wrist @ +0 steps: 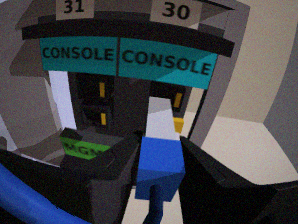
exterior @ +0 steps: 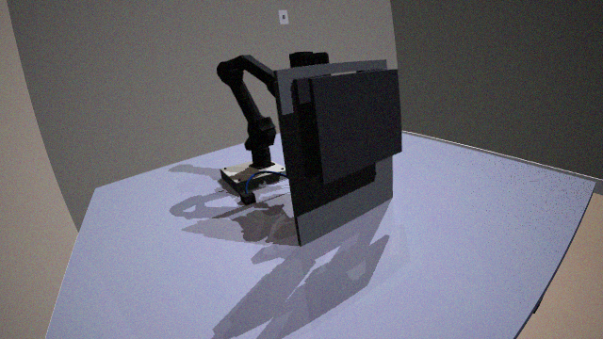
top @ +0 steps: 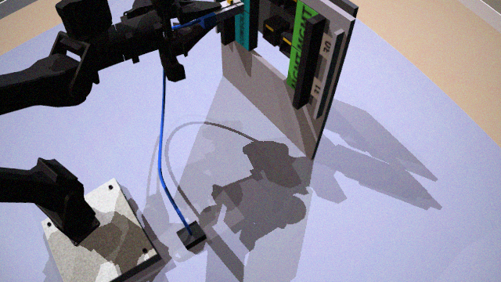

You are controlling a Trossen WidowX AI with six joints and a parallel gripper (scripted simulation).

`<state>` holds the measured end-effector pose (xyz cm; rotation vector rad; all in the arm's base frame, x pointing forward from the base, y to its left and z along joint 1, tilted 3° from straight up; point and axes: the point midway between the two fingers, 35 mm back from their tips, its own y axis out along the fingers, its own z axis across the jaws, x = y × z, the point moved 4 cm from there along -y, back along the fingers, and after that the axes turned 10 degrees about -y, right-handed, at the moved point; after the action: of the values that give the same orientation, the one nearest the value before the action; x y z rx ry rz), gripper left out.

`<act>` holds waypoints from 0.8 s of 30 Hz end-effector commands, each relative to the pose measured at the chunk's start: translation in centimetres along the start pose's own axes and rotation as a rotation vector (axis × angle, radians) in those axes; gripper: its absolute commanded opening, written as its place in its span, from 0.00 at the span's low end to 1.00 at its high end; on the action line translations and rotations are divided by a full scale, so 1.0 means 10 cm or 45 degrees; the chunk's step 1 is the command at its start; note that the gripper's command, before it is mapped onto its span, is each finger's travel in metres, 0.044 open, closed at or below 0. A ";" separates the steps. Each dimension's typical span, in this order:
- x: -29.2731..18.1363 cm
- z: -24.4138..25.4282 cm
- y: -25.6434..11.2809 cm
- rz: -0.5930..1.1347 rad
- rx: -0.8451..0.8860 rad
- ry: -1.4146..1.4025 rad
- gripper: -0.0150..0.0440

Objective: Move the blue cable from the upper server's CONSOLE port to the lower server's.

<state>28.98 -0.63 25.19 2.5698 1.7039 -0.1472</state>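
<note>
Where the top view begins at the left, the arm (top: 137,37) (exterior: 246,101) stretches rightward above its pale base (top: 113,188) (exterior: 228,175), with a small black block (top: 191,235) (exterior: 248,199) on the table near the base. From the block the blue cable (top: 161,129) (exterior: 256,173) (wrist: 30,200) rises towards the gripper (top: 218,15) (wrist: 158,139), whose fingers are clenched on the plug (top: 207,19) (wrist: 161,160). Held in the air, the plug has its long axis slanting slightly up the frame, its clear nose pointing right, at the upright panel (top: 258,82) (exterior: 346,202). Across the wrist view, the cable curves at the lower left, then come the "31" tag (wrist: 74,7) and the ports (wrist: 95,89) under one CONSOLE label (wrist: 78,54). Right of these, the plug's long axis runs nearly up the frame and away from the camera, nose foremost, cable end nearest. Its nose overlaps the ports below the "30" tag (wrist: 176,11); whether it enters one, I cannot tell.
</note>
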 end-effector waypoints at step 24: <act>0.16 0.81 0.03 0.007 -0.002 0.003 0.25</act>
<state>29.68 -0.01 17.66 2.5693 1.7049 -0.1483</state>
